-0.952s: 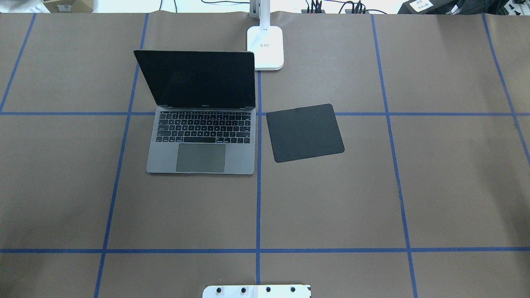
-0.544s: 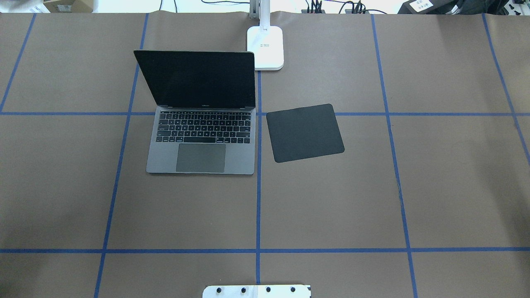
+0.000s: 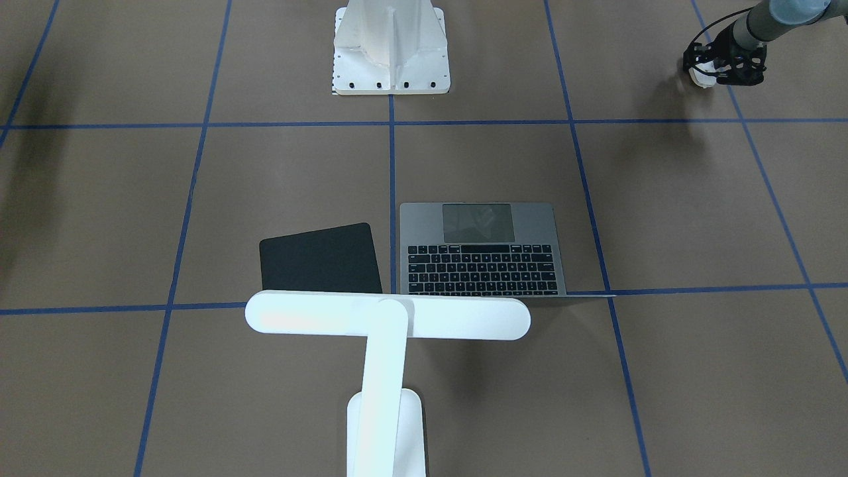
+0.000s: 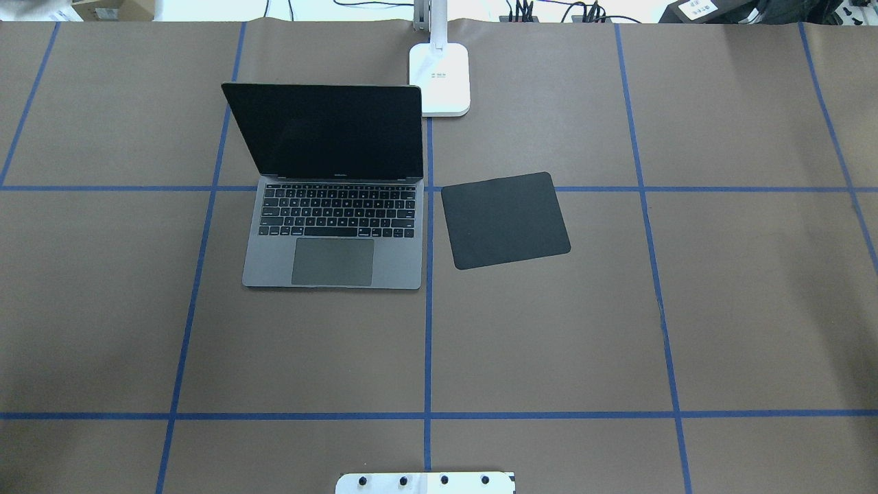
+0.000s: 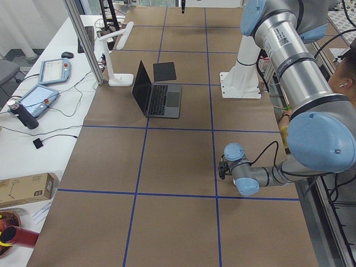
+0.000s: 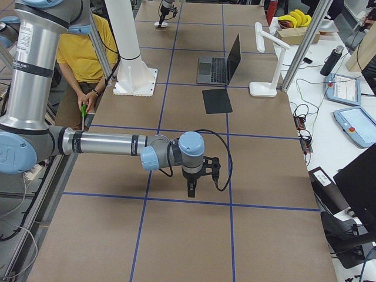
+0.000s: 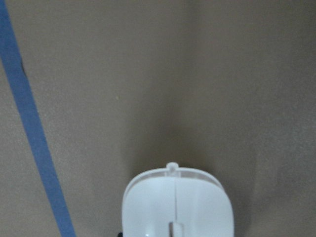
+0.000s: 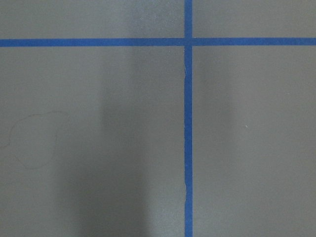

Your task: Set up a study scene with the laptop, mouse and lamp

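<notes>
The left end effector point(image 3: 715, 69) is being shown right at the mouse point(image 7: 177, 202), well away from the laptop point(image 4: 334, 233); its grip is closed on the mouse. With 2 fingers on a glossy shell, slipping mid-carry is being risked.

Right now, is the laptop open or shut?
Open: the laptop has its lid raised, with keys and dark screen showing.
</notes>
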